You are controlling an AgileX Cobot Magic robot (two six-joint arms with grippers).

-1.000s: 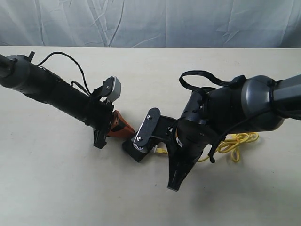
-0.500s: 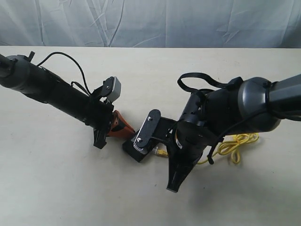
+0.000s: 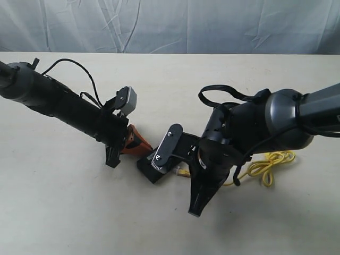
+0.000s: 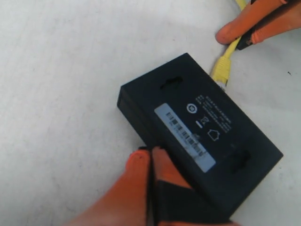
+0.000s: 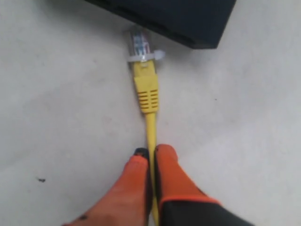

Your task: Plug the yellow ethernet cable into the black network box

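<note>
The black network box lies flat with its white label up; in the exterior view the box is partly hidden under the right wrist. My left gripper is shut, its orange tips pressed against the box's long side. My right gripper is shut on the yellow ethernet cable a short way behind its plug. The clear plug points at the box's edge, touching it or nearly so. The plug sits beside the box's right side. The looped bundle lies at the right.
The pale table runs under a grey cloth backdrop. The bulky right arm hangs over the cable, and the left arm slants in from the left edge.
The right arm has shifted slightly down and left, dragging the cable bundle a little. The left arm has not moved; the box has shifted slightly left.
</note>
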